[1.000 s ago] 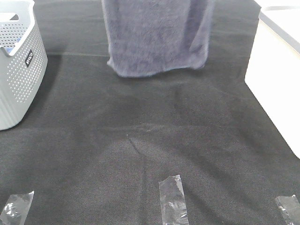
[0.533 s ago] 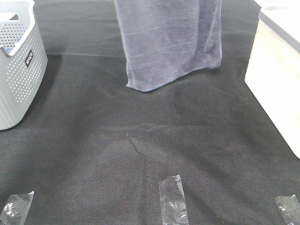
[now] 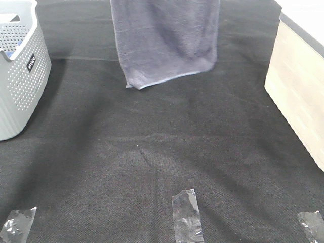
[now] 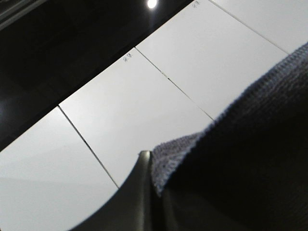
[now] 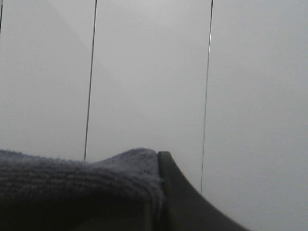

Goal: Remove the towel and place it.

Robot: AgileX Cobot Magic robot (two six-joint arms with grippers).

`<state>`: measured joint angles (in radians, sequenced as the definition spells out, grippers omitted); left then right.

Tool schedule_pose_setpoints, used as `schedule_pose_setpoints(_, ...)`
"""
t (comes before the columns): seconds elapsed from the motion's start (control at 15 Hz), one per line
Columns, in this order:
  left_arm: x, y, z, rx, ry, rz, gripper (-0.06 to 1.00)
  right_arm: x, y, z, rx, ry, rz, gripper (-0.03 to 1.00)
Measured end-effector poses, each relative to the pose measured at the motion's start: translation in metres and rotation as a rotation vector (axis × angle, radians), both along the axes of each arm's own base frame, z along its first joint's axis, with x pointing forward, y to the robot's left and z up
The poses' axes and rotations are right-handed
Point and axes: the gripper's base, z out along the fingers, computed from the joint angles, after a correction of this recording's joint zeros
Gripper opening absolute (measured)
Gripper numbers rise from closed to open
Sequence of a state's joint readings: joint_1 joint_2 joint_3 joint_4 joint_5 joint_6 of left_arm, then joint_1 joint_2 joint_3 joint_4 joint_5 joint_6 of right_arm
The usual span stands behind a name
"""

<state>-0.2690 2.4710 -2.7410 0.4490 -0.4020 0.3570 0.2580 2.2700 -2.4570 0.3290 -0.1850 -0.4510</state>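
Observation:
The grey-lavender towel [image 3: 164, 38] hangs upright over the far middle of the black-covered table [image 3: 152, 152]. Its hemmed lower edge is just above the cloth, and its top runs out of the exterior view. Neither gripper shows in the exterior view. In the left wrist view my left gripper [image 4: 154, 166] is closed on a top edge of the towel [image 4: 240, 144]; one dark finger [image 4: 142, 192] shows. In the right wrist view my right gripper [image 5: 160, 161] pinches the towel [image 5: 72, 187] beside a dark finger [image 5: 180, 197]. Both wrist views look up at a white panelled wall.
A grey perforated basket [image 3: 20, 76] stands at the left edge of the table. A light wooden box with a white top [image 3: 298, 91] stands at the right edge. Clear tape strips [image 3: 186, 215] lie along the front of the cloth.
The hanging towel swung right and dipped lower half a second ago. It has now swung back left and its lower edge is a little higher.

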Motion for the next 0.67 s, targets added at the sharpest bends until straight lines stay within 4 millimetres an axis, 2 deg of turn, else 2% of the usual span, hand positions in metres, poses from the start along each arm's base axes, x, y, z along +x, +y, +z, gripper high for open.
schedule_pose_setpoints(0.2, -0.0048, 0.0083, 0.0116, 0.02, -0.052, 0.033, 0.0, -0.0023, 0.0008, 0.0048, 0.032, -0.025, 0.005, 0.02)
schedule_pose_setpoints(0.4, -0.0016, 0.0084, 0.0084, 0.116, -0.034, 0.1, 0.0, -0.0016, 0.0025, 0.0022, 0.043, 0.009, 0.024, 0.02)
schedule_pose_setpoints(0.67, 0.0015, 0.0118, 0.0056, 0.139, -0.017, 0.117, 0.0, -0.0003, 0.0049, -0.0033, 0.022, 0.07, 0.044, 0.02)
